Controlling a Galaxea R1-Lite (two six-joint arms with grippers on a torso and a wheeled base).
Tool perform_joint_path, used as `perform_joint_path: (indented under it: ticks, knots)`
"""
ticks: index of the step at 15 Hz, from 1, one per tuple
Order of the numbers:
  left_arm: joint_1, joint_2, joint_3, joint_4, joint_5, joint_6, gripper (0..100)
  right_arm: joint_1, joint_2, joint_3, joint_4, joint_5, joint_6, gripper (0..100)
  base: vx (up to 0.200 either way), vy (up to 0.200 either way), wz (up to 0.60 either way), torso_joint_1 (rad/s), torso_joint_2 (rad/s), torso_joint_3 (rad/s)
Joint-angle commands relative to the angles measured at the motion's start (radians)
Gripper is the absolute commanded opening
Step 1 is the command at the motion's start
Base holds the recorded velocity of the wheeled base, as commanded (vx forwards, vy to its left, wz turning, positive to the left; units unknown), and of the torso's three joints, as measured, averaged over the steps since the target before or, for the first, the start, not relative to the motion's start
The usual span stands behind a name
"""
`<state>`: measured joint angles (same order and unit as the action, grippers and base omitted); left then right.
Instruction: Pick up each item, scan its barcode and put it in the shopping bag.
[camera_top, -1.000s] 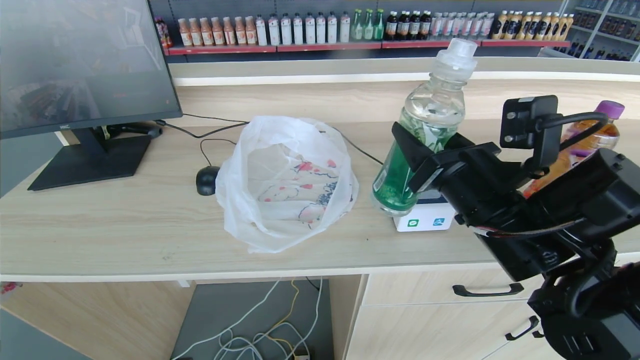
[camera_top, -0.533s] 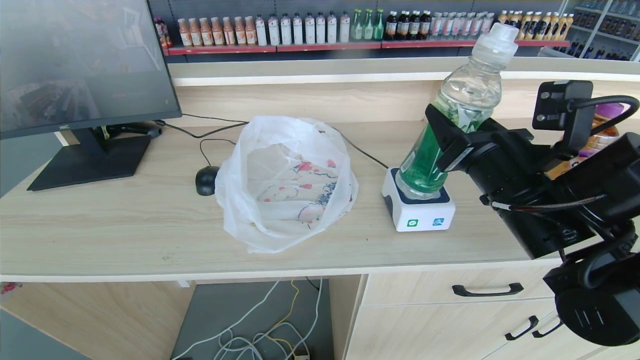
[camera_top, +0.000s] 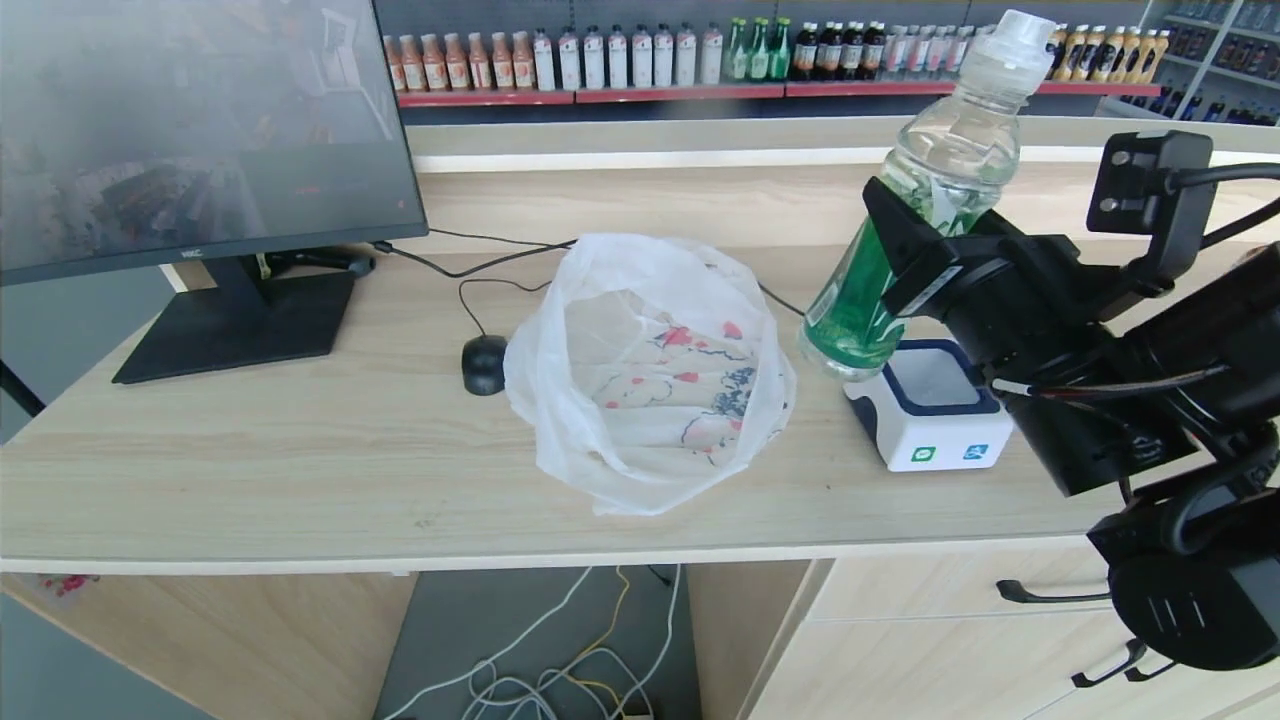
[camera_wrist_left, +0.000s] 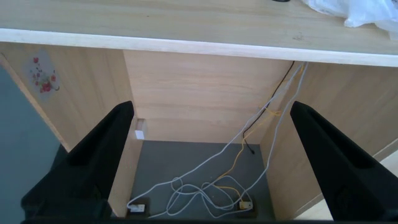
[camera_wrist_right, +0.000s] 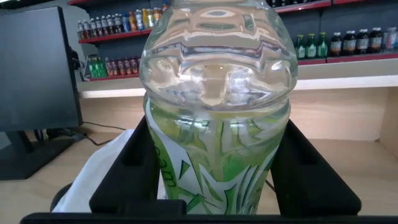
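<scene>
bottle (camera_top: 950, 155) with green label and white cap, clamped mid-body between the fingers of the right gripper (camera_wrist_right: 217, 180). tilted, cap up and toward the far right, base just over the far left corner of the scanner (camera_top: 930, 425); touching or not, cannot tell. just right of the open shopping bag (camera_top: 650, 370) on the counter (camera_top: 250, 470). left gripper (camera_wrist_left: 211, 155) spread apart and empty, in front of the near counter edge.
</scene>
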<state>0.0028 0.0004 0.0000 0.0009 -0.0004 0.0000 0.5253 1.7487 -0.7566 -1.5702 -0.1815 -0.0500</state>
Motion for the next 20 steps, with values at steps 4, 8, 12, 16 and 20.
perform_joint_path:
  ticks: [4, 8, 12, 16, 20]
  knots:
    - [0.0, 0.0, 0.0, 0.001, 0.0, 0.0, 100, -0.001, 0.003, 0.011, -0.001, 0.0, -0.002, 0, 0.0, 0.1, 0.0, 0.001, 0.01, 0.001]
    - [0.0, 0.0, 0.0, 0.001, 0.0, 0.0, 100, -0.001, 0.02, 0.003, -0.001, 0.0, 0.001, 0, 0.0, 0.0, 0.0, 0.0, 0.0, 0.0]
    - [0.0, 0.0, 0.0, 0.001, 0.0, 0.0, 100, -0.001, 0.052, -0.036, -0.001, 0.0, -0.001, 0, 0.0, 0.0, 0.0, 0.0, 0.0, 0.0]
    - [0.0, 0.0, 0.0, 0.001, 0.0, 0.0, 100, 0.009, 0.132, -0.102, -0.001, 0.002, -0.001, 0, 0.0, 0.0, 0.0, 0.0, 0.0, 0.0]
    - [0.0, 0.0, 0.0, 0.001, 0.0, 0.0, 100, 0.018, 0.222, -0.193, -0.001, 0.023, -0.008, 0, 0.0, 0.0, 0.0, 0.0, 0.0, 0.0]
